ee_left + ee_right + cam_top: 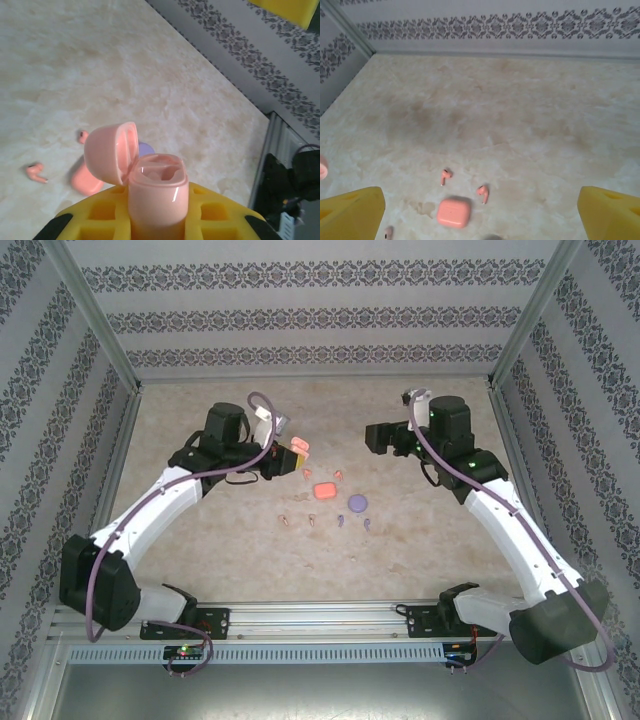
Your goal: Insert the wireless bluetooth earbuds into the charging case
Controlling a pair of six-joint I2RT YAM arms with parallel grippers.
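Here the table [200,540] bears the loose parts. The left gripper [283,458] pinches an open pink case [155,190], lid back, wells seemingly empty. The right gripper [376,437] hangs spread wide and empty. A shut case [454,212] lies near, with pink buds [445,176] beside it. The step looks like fetching: the right fingers must drop over one bud and nip it squarely.

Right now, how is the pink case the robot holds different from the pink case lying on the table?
The held case has its lid flipped open; the table case is shut. The held case sits clamped in the left end effector; the table case lies flat on the table. Both are pink and rounded.
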